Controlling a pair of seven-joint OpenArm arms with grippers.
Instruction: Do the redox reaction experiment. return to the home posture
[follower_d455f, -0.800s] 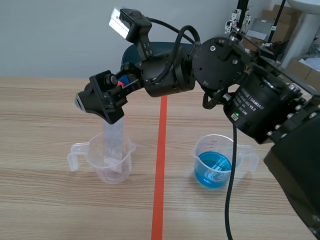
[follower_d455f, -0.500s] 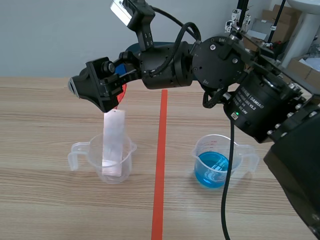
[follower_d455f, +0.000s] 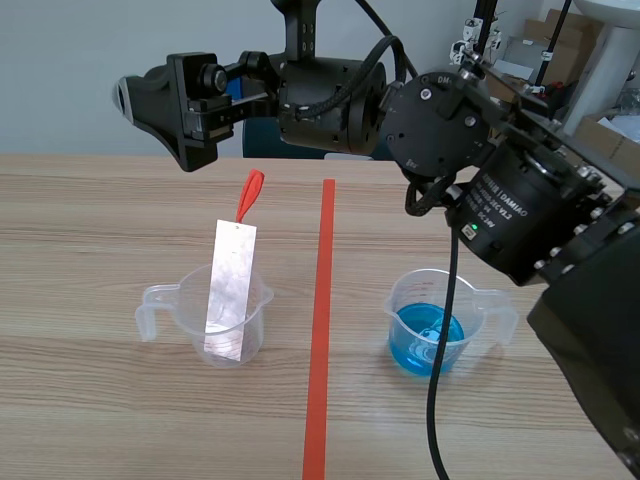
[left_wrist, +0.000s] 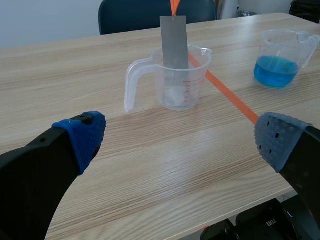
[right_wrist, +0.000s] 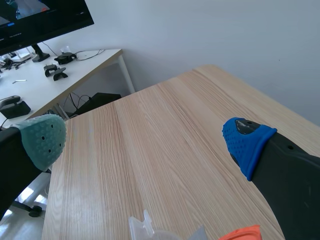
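While it hangs high, right claw (right_wrist: 145, 142) spread wide.

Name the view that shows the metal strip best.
Scene view: the strip shows full length, leaning in the cup. Left wrist view shows it too, farther off. Right wrist view shows only its top end and tab, at the bottom edge.

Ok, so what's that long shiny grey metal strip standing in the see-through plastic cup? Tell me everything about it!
The long grey metal strip is flat, thin and rectangular, with a dull silvery shine. It stands nearly upright, leaning slightly, in the clear plastic measuring cup, lower end at the cup's bottom, upper part above the rim. An orange-red tab rises from its top edge. Only the cup touches it.
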